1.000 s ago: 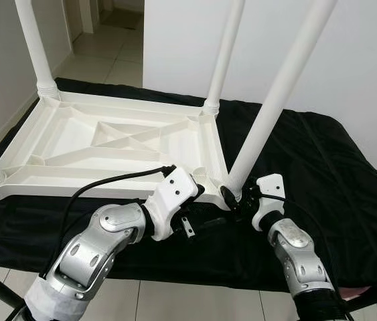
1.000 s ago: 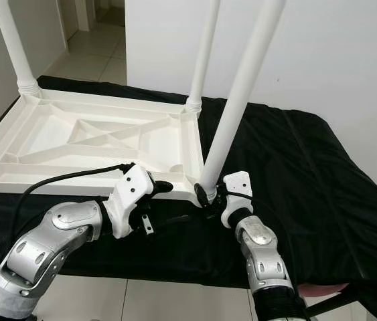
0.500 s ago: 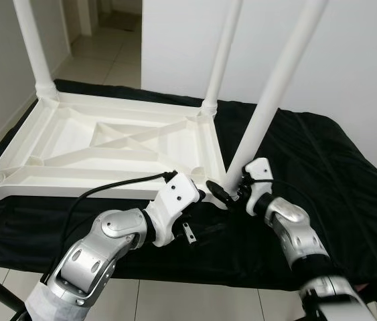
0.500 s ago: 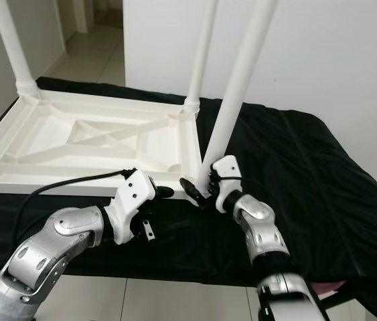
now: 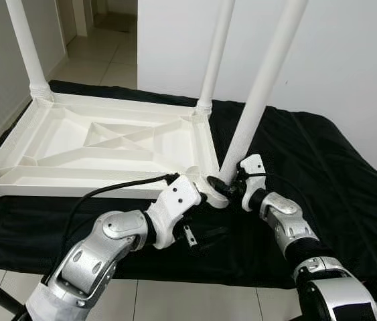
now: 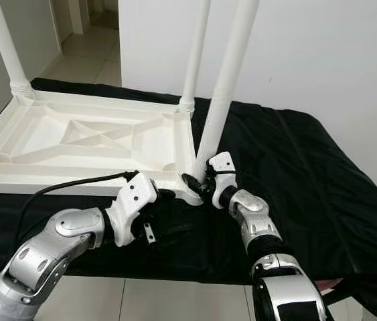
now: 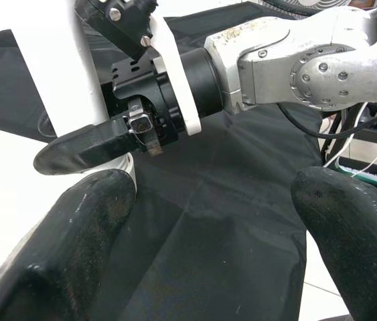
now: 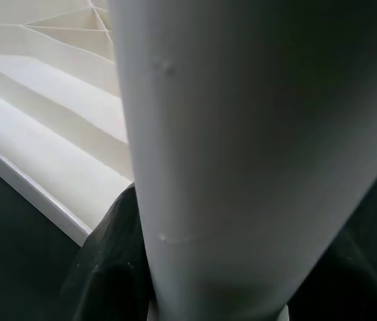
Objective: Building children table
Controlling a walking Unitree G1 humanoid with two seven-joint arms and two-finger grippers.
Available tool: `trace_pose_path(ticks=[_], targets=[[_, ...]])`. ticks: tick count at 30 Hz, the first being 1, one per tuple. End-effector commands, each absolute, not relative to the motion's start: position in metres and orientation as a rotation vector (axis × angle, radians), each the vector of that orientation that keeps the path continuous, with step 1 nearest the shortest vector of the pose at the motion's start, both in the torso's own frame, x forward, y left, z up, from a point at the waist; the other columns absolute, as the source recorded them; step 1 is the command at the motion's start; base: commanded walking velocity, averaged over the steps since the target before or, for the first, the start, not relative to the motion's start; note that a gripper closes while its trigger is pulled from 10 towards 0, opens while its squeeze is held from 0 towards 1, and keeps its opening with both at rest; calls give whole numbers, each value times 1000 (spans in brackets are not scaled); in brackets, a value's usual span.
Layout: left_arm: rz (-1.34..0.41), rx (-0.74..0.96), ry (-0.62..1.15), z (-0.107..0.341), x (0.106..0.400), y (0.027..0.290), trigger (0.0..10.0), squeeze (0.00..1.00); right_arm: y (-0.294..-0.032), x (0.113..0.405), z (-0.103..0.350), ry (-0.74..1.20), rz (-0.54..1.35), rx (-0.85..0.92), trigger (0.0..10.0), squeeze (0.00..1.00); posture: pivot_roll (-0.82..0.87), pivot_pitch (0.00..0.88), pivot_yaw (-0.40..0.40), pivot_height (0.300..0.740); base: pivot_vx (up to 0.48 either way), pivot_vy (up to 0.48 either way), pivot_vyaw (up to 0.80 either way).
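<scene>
A white plastic children's table (image 5: 108, 144) lies upside down on a black-draped surface, its legs pointing up. The near right leg (image 5: 262, 87) stands in the corner socket closest to me. My right gripper (image 5: 223, 187) is shut around the base of that leg; in the right wrist view the leg (image 8: 242, 134) fills the space between dark fingers (image 8: 111, 261). My left gripper (image 5: 200, 196) hovers open just in front of the same corner, holding nothing. In the left wrist view its fingers (image 7: 74, 247) stand wide apart, facing the right gripper's finger (image 7: 88, 148).
The black cloth (image 5: 322, 167) extends to the right and ends at the front edge below my arms, over tiled floor (image 5: 195, 301). A white wall (image 5: 349, 60) stands close behind. A doorway with tiles (image 5: 108, 53) opens at the far left. A black cable (image 5: 108, 190) loops from my left wrist.
My right forearm has swung up and forward, its gripper staying at the leg's base. The near right leg now stands more upright. My left gripper has shifted slightly at the corner.
</scene>
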State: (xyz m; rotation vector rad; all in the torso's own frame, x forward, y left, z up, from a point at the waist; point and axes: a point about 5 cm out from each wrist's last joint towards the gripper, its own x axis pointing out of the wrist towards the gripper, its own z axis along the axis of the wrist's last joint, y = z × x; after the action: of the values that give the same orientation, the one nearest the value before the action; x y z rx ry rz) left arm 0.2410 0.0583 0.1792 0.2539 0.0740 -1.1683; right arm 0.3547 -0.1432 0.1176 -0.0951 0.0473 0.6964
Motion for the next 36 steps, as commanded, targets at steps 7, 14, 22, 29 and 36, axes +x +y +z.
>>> trace_pose_path(ticks=[7, 14, 22, 29, 36], targets=[[-1147, 253, 60, 181, 241, 56, 10000, 0, -157, 351, 108, 76, 645, -99, 0, 0, 76, 0, -100, 740, 0, 0, 0], [-1143, 250, 57, 181, 242, 55, 10000, 0, -161, 354, 116, 20, 469, -57, 10000, 0, 66, 0, -103, 740, 0, 0, 0], [-1094, 248, 50, 180, 249, 57, 10000, 0, -144, 343, 118, 10, 236, -30, 10000, 0, 52, 0, -109, 740, 0, 0, 0], [-1049, 258, 50, 180, 256, 59, 10000, 0, -126, 323, 115, 31, 63, 20, 10000, 0, 47, 0, -115, 740, 0, 0, 0], [-950, 260, 48, 181, 264, 63, 10000, 0, -118, 313, 128, 12, -73, 64, 10000, 0, 39, 0, -107, 740, 0, 0, 0]])
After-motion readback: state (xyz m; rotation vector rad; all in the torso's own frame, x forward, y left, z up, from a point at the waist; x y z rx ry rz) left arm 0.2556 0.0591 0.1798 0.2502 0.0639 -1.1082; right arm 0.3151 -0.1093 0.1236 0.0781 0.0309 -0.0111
